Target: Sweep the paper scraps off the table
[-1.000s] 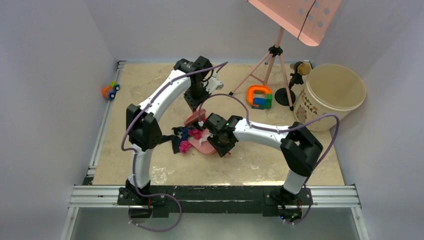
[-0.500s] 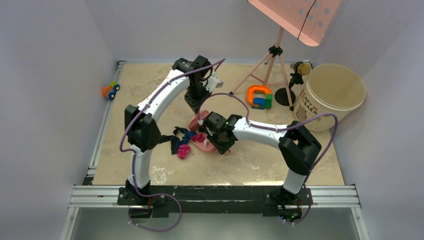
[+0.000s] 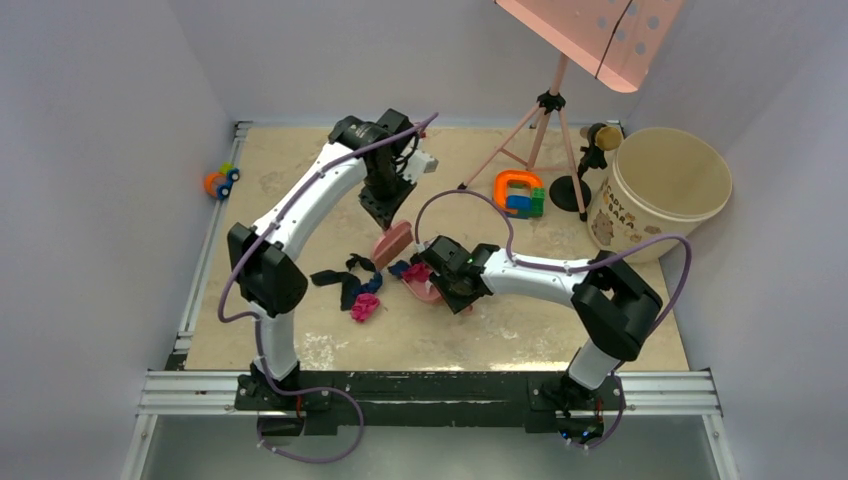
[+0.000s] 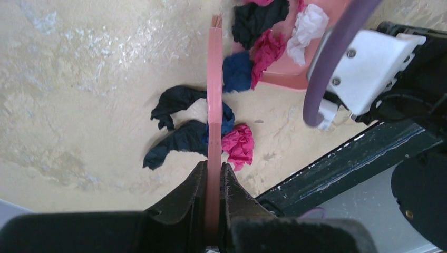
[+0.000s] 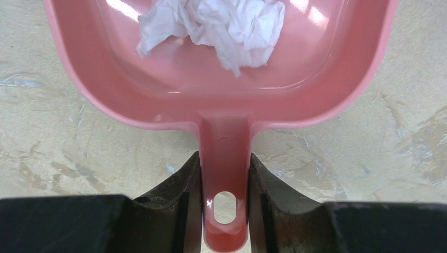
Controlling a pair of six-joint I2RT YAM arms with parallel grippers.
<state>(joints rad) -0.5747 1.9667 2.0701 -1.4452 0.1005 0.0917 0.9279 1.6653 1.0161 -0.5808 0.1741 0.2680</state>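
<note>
The left gripper (image 4: 213, 182) is clamping its jaws tight on the thin pink handle of a brush (image 4: 214, 95), carrying it edge-on with the bristle end reaching out past the loose litter. This hold is probably meant to let the arm rake the head back across the table (image 4: 79, 63), though the views are not showing whether the bristles are touching the surface. The right gripper (image 5: 224, 179) is squeezing the handle of a pink dustpan (image 5: 95, 63) between closed fingers, just behind the bowl. It is keeping the pan low with its open mouth turned toward the brush, so that whatever is being pushed has somewhere to land. The paper scraps (image 3: 352, 287) are lying in two groups. A white wad (image 5: 221, 26) is sitting well inside the pan, with black, magenta and dark blue pieces crowding its lip. Black strips (image 4: 182, 139) and a magenta wad (image 4: 238, 145) are resting on the bare table near the pan, on either side of the brush shaft in the left wrist view. The job is looking partly done — the next stroke needs to begin on the far side of these strays, and the pan needs to be sitting flush, or the thin strips are likely to slide under its edge.
</note>
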